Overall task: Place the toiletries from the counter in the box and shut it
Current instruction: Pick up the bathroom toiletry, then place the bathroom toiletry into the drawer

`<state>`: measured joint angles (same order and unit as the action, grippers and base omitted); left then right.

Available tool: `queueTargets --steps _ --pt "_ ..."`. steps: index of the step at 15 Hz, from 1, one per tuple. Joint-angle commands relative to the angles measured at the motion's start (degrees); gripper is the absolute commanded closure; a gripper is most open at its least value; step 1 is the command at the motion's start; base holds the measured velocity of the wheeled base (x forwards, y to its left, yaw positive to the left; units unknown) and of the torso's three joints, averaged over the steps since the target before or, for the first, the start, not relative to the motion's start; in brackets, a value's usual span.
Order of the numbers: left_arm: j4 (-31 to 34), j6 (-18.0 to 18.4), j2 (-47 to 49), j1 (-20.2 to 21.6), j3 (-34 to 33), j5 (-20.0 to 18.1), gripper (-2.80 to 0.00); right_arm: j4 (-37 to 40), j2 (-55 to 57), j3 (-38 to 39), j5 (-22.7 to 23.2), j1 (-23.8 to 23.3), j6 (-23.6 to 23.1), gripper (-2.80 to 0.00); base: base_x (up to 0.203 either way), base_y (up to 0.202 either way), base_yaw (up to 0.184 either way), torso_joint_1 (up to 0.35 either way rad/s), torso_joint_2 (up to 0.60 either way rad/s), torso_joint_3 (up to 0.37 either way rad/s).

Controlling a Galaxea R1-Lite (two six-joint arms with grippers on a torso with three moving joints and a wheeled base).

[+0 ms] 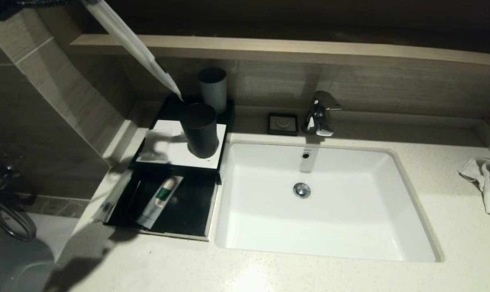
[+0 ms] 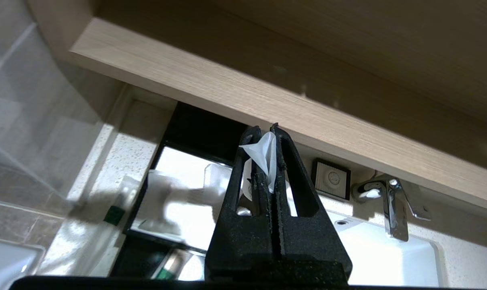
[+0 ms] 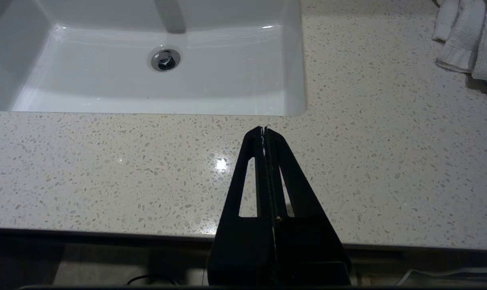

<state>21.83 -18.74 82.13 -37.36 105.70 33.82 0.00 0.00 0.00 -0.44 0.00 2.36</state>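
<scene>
My left gripper (image 2: 267, 131) is high above the box, shut on the end of a long translucent packet (image 2: 263, 155). That packet (image 1: 133, 44) hangs slantwise down toward the box's back. The black box (image 1: 176, 162) has its drawer (image 1: 188, 211) pulled out. A green-labelled packet (image 1: 159, 200) lies in the drawer. Another translucent packet (image 1: 116, 194) lies along the drawer's left edge; I cannot tell whether it is inside. A small squarish packet (image 1: 155, 144) rests on the white top panel. My right gripper (image 3: 264, 129) is shut and empty over the counter (image 3: 106, 169) in front of the sink.
A dark cup (image 1: 199, 129) stands on the box's white top, a grey cup (image 1: 213, 89) behind it. A wooden shelf (image 1: 309, 50) runs overhead. Right of the box are the sink (image 1: 407, 202), faucet (image 1: 319, 113), small black dish (image 1: 283, 123) and towel (image 1: 488, 186).
</scene>
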Motion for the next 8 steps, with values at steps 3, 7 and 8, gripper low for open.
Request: queueTargets --steps 3,7,8 --pt "3.8 -0.2 -6.3 0.1 -1.8 0.2 0.00 0.0 0.0 0.0 0.0 0.0 0.0 0.00 0.000 0.000 0.000 0.000 0.00 0.000" --pt "4.6 -0.1 -12.3 0.1 -11.2 0.3 0.00 0.0 0.0 0.0 0.0 0.0 0.0 0.00 0.000 0.000 0.000 0.000 0.00 0.000" --pt "4.5 -0.1 -13.9 0.2 -14.3 0.3 0.00 0.0 0.0 0.0 0.0 0.0 0.0 0.00 0.000 0.000 0.000 0.000 0.00 0.000"
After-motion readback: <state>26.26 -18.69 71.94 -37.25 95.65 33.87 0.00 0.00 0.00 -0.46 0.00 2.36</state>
